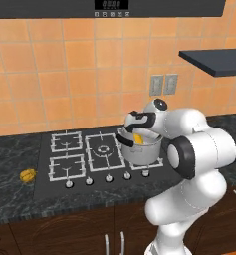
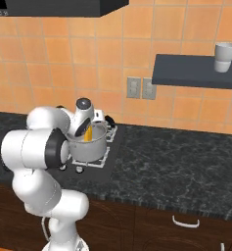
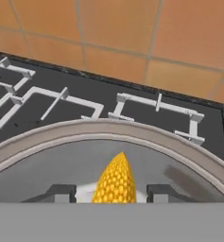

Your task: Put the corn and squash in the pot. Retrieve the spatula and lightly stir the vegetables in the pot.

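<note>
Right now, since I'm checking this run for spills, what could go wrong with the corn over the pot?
1. The corn stands between the claw fingertips, tip above the pot rim; now released, it might lean on or bounce off the steel wall.
2. The claw sits low inside the rim, so pulling away sideways could nudge the pot on its burner.
3. The squash lies far left on the counter, a long reach.

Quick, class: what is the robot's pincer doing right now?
Pincer: over the pot, the corn between its fingertips; it is open and has let go of the corn.
</note>
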Tool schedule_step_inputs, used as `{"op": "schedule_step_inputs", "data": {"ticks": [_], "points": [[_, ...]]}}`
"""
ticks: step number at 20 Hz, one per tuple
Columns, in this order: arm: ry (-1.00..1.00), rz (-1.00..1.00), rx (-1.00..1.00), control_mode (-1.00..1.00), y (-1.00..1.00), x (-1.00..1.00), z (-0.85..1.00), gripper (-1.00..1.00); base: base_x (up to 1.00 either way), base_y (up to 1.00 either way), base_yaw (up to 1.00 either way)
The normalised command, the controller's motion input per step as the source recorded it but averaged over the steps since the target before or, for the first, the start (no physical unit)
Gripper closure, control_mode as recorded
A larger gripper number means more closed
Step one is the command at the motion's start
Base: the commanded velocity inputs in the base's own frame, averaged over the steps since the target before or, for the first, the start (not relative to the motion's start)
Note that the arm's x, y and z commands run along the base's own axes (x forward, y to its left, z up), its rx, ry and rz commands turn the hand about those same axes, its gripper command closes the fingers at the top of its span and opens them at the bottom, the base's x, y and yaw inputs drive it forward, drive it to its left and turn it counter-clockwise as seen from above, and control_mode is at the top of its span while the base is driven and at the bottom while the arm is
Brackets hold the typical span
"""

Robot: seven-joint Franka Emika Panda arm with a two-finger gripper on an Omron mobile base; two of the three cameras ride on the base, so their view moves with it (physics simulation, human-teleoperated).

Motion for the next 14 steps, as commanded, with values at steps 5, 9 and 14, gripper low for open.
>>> {"op": "schedule_step_inputs", "data": {"ticks": [5,9,14], "points": [[0.0,-0.01,0.0,-1.0,-0.01,-0.35,0.74,-1.0,0.0,0.0,0.0],[0.12,-0.02,0.05,-1.0,0.0,-0.53,1.0,-1.0,0.0,0.0,0.0],[0.41,-0.09,0.06,-1.0,0.0,-0.85,0.97,-1.0,0.0,0.0,0.0]]}}
